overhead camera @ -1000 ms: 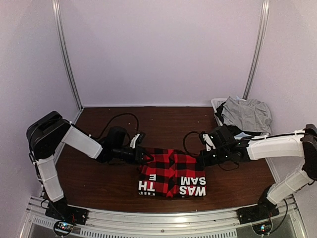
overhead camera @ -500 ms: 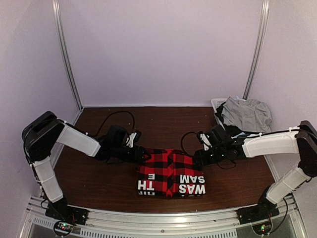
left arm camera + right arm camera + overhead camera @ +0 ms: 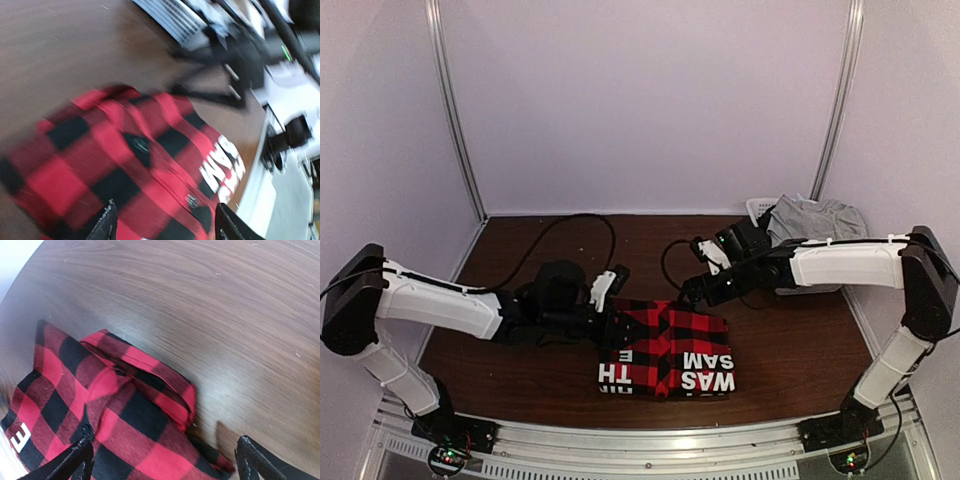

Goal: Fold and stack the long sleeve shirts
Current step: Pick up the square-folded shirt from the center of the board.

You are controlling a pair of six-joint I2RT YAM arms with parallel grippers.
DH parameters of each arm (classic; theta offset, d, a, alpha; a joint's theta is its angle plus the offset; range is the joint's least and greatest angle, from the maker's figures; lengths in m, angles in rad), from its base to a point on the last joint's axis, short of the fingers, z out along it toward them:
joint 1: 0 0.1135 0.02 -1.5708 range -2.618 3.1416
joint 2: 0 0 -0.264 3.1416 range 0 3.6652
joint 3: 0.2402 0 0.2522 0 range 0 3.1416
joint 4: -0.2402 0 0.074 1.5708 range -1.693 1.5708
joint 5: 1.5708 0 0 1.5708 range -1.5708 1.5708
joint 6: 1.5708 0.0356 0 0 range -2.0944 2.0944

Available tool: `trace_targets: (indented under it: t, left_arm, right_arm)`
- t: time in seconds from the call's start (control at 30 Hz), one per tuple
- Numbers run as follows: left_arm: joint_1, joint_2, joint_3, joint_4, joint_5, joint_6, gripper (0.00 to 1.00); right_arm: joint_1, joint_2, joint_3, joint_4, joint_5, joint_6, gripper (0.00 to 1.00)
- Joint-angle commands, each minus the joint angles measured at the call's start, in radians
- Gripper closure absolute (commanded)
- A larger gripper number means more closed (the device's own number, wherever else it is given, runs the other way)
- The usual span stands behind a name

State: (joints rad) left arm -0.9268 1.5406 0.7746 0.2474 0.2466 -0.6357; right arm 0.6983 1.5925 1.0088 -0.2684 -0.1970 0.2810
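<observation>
Right wrist shows shirt (image 3: 100,405) buttons (image 3: 120,372) lost overhead.

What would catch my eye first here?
A folded red-and-black checked shirt lies at the table's near middle, white lettering along its near side. The left claw and right claw, both open, reach toward it from either side. A grey garment fills a white basket at far right.
</observation>
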Motion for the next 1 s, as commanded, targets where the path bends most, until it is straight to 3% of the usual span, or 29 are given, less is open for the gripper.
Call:
trace_targets:
  t: [0.0, 0.2, 0.43, 0.7, 0.97]
  left_arm:
    - [-0.13, -0.017, -0.093, 0.113, -0.07, 0.004, 0.33]
    - [-0.195, 0.018, -0.193, 0.211, -0.082, 0.081, 0.33]
    - [-0.195, 0.108, -0.178, 0.136, -0.096, 0.157, 0.34]
    - [-0.195, 0.131, -0.18, 0.129, -0.131, 0.159, 0.34]
    - [-0.194, 0.137, -0.172, 0.112, -0.151, 0.156, 0.34]
  right_arm:
    - [-0.035, 0.116, 0.139, -0.026, -0.198, -0.114, 0.0]
    - [-0.098, 0.362, 0.373, -0.169, -0.437, -0.229, 0.0]
    - [-0.108, 0.564, 0.57, -0.355, -0.519, -0.357, 0.0]
    - [-0.141, 0.606, 0.529, -0.37, -0.678, -0.431, 0.0]
    - [-0.199, 0.605, 0.47, -0.289, -0.78, -0.37, 0.01]
